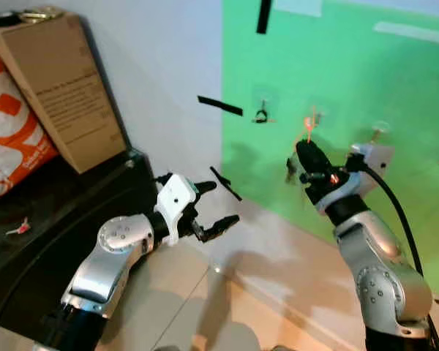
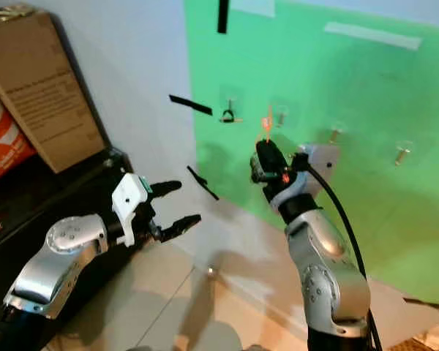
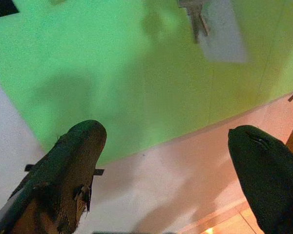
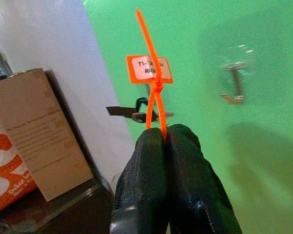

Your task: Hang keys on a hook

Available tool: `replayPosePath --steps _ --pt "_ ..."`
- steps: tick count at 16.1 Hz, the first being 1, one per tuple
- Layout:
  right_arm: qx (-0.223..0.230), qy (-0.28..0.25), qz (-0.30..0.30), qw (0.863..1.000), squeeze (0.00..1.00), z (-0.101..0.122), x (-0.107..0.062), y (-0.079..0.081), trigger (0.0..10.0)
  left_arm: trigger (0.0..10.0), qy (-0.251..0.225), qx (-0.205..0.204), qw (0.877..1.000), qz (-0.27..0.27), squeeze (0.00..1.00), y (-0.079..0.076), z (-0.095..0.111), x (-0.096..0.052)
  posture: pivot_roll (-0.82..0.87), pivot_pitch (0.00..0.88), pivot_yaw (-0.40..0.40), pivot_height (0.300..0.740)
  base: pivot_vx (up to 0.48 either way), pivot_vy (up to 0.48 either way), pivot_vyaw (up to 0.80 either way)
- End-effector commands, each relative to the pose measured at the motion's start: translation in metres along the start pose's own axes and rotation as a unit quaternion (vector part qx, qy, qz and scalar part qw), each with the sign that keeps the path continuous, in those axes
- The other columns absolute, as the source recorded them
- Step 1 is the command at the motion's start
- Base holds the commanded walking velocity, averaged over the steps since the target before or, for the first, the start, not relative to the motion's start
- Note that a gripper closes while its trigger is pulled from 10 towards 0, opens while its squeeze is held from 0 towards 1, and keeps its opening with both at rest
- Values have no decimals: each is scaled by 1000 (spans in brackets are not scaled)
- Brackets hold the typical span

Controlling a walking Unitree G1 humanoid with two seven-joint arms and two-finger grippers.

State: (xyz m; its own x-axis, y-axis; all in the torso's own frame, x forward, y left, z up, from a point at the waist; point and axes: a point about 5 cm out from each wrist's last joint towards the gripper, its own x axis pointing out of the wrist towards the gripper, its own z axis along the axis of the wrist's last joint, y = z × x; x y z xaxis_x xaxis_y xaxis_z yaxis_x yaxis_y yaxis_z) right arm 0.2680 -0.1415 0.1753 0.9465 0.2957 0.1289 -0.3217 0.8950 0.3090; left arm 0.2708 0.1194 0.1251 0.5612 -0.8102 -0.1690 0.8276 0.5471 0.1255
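Orange key tag [image 4: 149,69] pinched upright in right gripper [image 4: 165,130], fingers clamped on its zip-tie loop; keys themselves hanging beside fingers. Nearest hook [image 4: 233,84] on green wall [image 1: 351,66], just beside tag, not touching. Step: approach to hook. Next: slip loop over hook tip, release. Left gripper [image 1: 216,205] left of hook, lower, fingers spread, empty.

An orange zip-tie loop [image 4: 155,109] with a small orange tag [image 4: 149,69] is sticking up from between the closed black fingers of the right gripper [image 4: 166,139], its thin tail pointing upward; the keys on it are hanging below the fingers. It is hanging close in front of the green wall panel [image 1: 395,88]. A clear-backed metal hook [image 4: 233,85] is sitting on that panel just beside the tag, not touching it. Further hooks [image 1: 379,133] are lining up along the panel.
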Motion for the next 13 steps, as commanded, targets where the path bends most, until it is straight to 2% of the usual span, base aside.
replayPosePath --steps 1,6,8,13 --pt "1 -8 16 1000 0 4 5 6 10000 10000 -2 6 1000 4 243 3 4 -2 -3 0 30 740 0 0 0" --pt "0 -24 5 1000 0 9 20 5 10000 10000 -4 8 1000 4 247 4 5 -2 -3 0 30 740 0 0 0" --pt "0 -34 -19 999 0 13 25 -2 10000 10000 -13 7 1000 2 243 4 9 -2 1 0 28 740 0 0 0" --pt "10 -42 -68 997 0 14 24 -17 10000 10000 -18 4 1000 -1 247 3 11 -2 3 0 25 740 0 0 0"
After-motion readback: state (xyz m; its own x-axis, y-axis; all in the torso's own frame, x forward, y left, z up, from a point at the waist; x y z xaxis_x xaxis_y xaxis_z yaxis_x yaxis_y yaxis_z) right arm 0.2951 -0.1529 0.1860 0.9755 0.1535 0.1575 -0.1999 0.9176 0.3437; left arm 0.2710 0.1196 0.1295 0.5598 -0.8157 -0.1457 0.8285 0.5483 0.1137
